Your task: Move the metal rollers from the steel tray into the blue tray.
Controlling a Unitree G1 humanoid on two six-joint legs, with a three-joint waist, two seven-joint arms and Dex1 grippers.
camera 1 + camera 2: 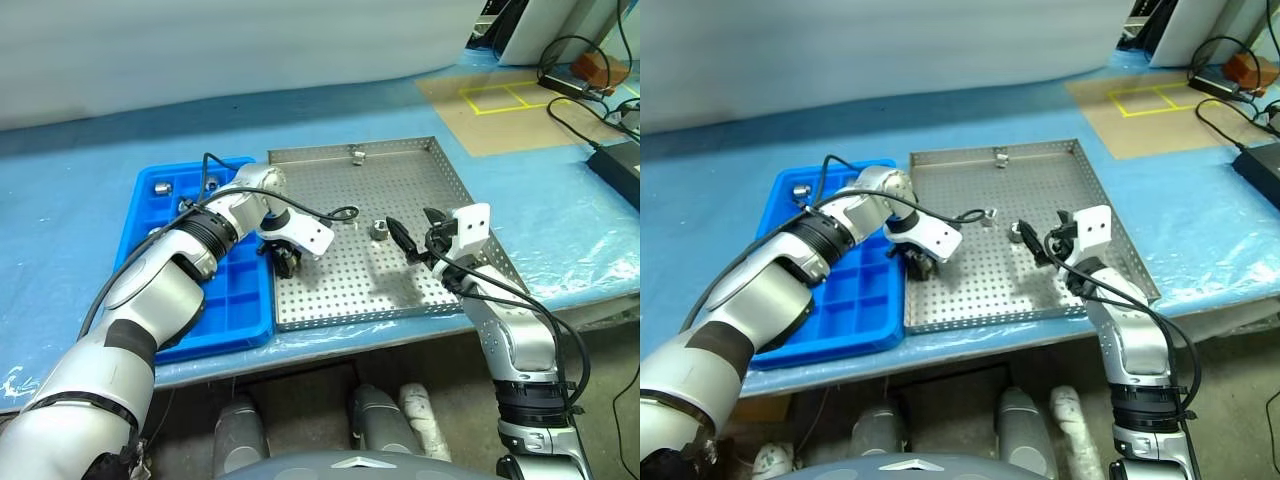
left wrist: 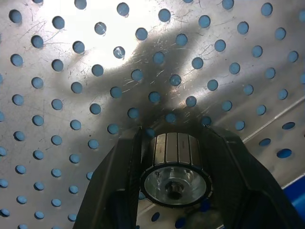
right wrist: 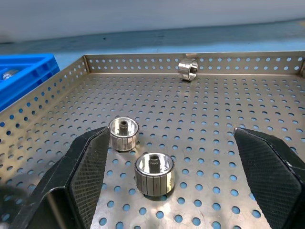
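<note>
The steel tray [image 1: 405, 180] lies on the blue table cover, with the blue tray [image 1: 238, 305] against its left side. My left gripper [image 1: 285, 262] points down near the steel tray's left edge. In the left wrist view it [image 2: 174, 136] is shut on a metal roller [image 2: 175, 167], held just over the perforated floor. My right gripper [image 1: 415, 235] is level over the steel tray and open [image 3: 171, 133]. Two loose rollers [image 3: 124, 134] [image 3: 154, 173] stand in front of it and nothing is between its fingers. A third roller [image 1: 356, 155] lies by the far rim.
Two rollers [image 1: 162, 187] [image 1: 212, 183] sit in far compartments of the blue tray. A black cable [image 1: 335, 212] loops from the left wrist over the steel tray. Cables and a black box [image 1: 620, 165] lie at the far right, next to a brown mat with yellow tape [image 1: 500, 97].
</note>
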